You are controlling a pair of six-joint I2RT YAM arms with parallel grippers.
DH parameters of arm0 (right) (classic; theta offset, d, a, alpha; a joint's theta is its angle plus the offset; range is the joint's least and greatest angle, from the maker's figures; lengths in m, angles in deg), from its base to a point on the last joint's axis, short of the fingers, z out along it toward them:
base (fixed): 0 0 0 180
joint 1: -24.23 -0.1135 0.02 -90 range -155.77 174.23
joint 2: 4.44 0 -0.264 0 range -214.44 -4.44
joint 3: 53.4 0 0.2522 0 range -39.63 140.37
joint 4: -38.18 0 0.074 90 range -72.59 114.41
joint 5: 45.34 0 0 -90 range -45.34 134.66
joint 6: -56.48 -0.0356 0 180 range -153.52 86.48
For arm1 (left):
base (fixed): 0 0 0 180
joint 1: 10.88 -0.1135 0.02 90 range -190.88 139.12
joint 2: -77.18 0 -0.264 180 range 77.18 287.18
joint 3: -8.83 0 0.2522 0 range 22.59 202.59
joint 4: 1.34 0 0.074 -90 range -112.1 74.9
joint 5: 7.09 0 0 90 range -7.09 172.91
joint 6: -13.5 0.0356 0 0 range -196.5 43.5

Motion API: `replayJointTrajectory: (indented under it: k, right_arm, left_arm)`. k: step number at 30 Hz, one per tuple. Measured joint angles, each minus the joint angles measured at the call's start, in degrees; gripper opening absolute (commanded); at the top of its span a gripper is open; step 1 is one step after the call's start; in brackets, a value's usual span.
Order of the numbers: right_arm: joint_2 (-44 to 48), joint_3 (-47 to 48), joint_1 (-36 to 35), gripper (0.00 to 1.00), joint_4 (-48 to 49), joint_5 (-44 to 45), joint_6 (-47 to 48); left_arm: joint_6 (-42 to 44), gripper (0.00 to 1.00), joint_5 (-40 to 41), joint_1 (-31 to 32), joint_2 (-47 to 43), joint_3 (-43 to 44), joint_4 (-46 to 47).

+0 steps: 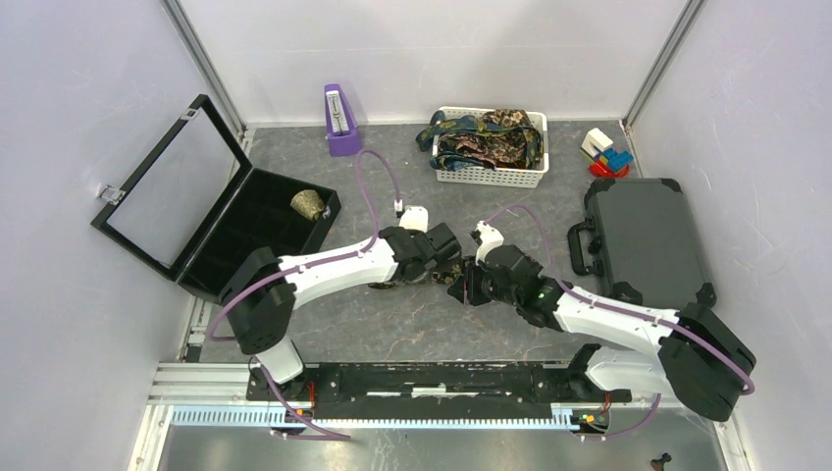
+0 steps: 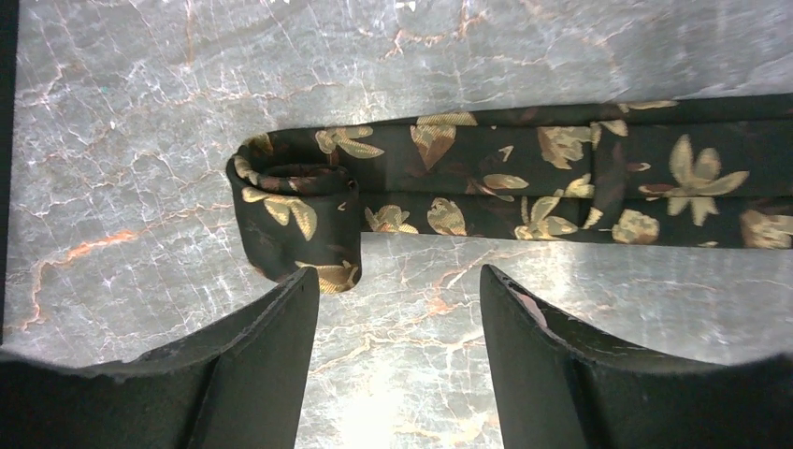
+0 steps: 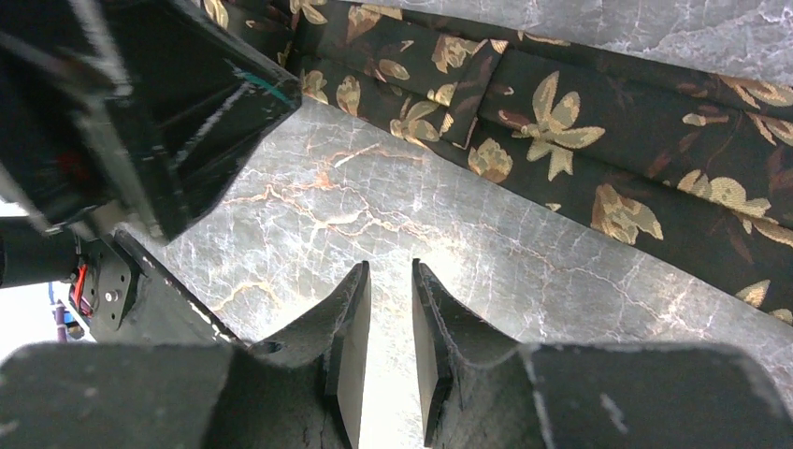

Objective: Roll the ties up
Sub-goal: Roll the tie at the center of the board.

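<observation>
Our left tool stood wide and empty near the tie, our right tool narrow and empty, so we judged its unheld roll could uncoil.

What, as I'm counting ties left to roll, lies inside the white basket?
A heap of patterned ties fills the white basket, teal and brown ones on top. Those underneath and the basket's floor are covered.

One partly rolled tie is counted at the middle of the tabletop. One rolled tie is counted in one black box. A heap of ties, too tangled to count, is seen in one white basket.
</observation>
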Motion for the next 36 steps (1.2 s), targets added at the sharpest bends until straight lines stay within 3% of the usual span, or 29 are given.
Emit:
replayJointTrajectory:
  k: [9,18,30,36]
  right_arm:
    - [-6.34,6.51,0.00,0.30,-0.31,-0.85,0.26]
    - [-18.97,21.22,0.00,0.41,-0.66,-3.21,2.16]
    - [-43.80,45.97,1.49,0.40,-5.31,-11.28,5.44]
    - [-50.25,49.11,1.92,0.39,-6.49,-15.41,5.62]
  left_arm:
    - [0.50,0.54,0.09,-1.49,-12.33,-2.08,-1.29]
    - [-0.87,0.35,-1.16,-1.70,-26.56,-15.21,-3.52]
    - [-6.27,0.13,-6.51,-2.36,-30.23,-29.18,4.74]
    - [-8.66,0.10,-7.61,-3.30,-30.25,-33.55,11.50]
